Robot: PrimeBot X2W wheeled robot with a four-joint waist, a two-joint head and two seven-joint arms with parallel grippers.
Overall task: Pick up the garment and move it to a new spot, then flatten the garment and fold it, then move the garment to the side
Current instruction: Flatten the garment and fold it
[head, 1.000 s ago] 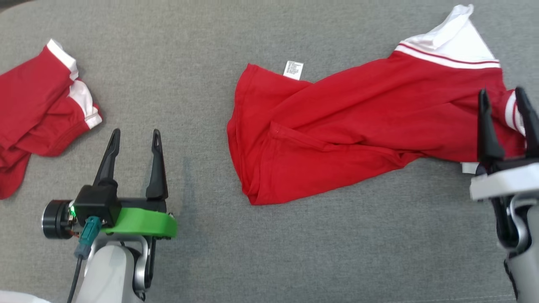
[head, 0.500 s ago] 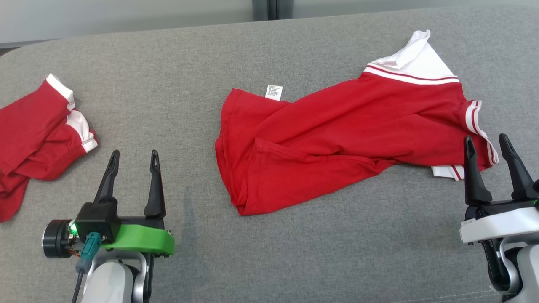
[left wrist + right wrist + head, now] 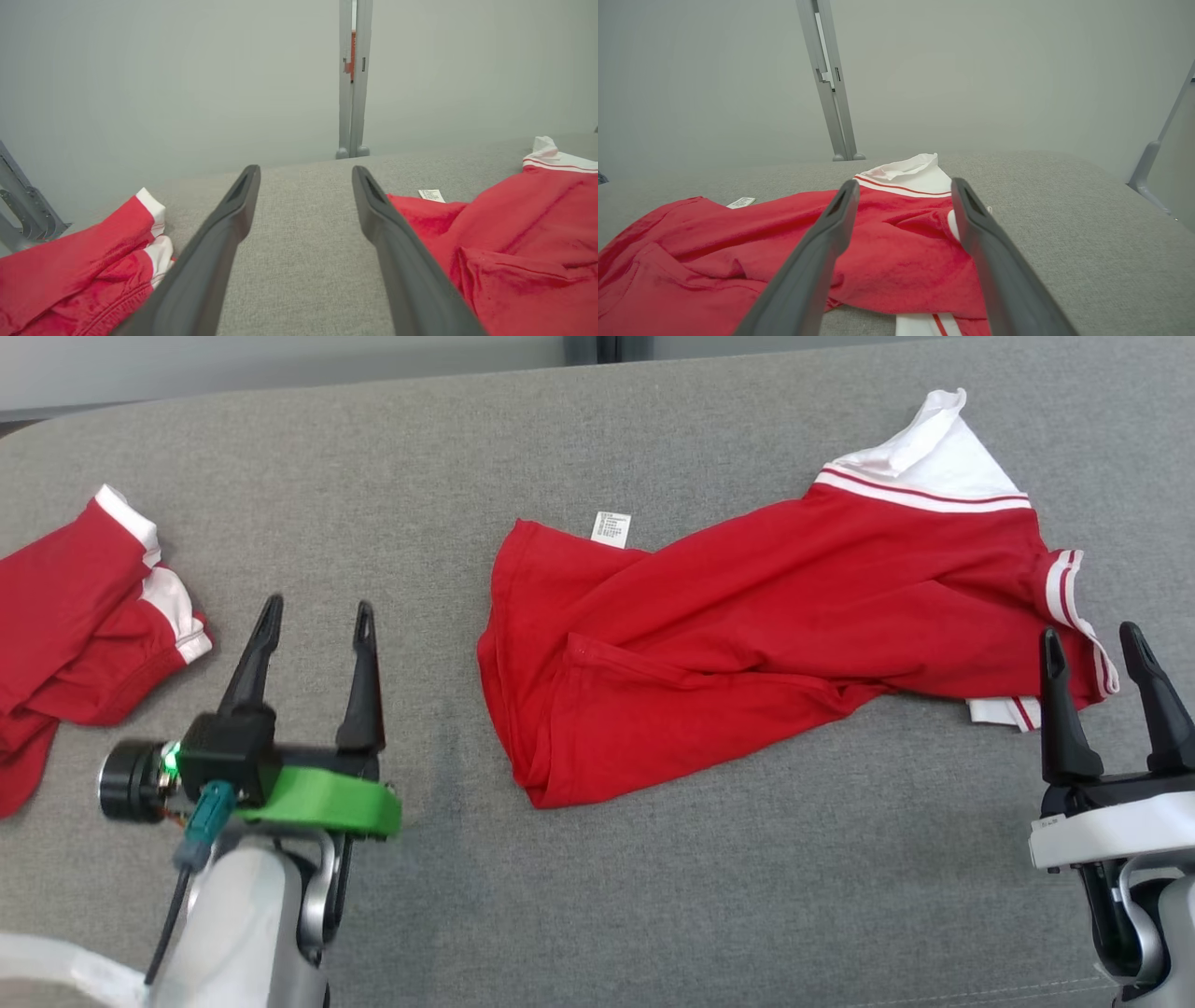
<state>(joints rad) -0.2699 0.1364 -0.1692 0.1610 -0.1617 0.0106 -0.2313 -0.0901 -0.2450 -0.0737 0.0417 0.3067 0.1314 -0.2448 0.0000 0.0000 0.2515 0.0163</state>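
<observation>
Head view: two red garments on the grey desk (image 3: pixel 653 896), the task garment (image 3: pixel 747 625) centre-right, the second garment (image 3: pixel 75 616) far left, left gripper (image 3: pixel 318 607) and right gripper (image 3: pixel 1089 631) both spread, empty; left wrist: two fingers (image 3: pixel 219 252) framing bare desk; right wrist: two fingers framing the task garment's collar end.

A wide bench covered in grey woven fabric (image 3: pixel 653 896) takes up most of the space, its far left corner rounded and its cloth lying flat. Behind its far edge rises a plain, smooth, pale grey-green wall (image 3: pixel 140 70). A slim grey metal upright post (image 3: pixel 345 102), made of two narrow sections side by side, stands against that wall on small rounded feet, with a sliver of orange in the gap between them. An angled grey metal bracket (image 3: pixel 28 205) leans at the left end and a slanted grey metal strut (image 3: pixel 1147 161) at the right. The light is soft and even, with only faint shadows.
</observation>
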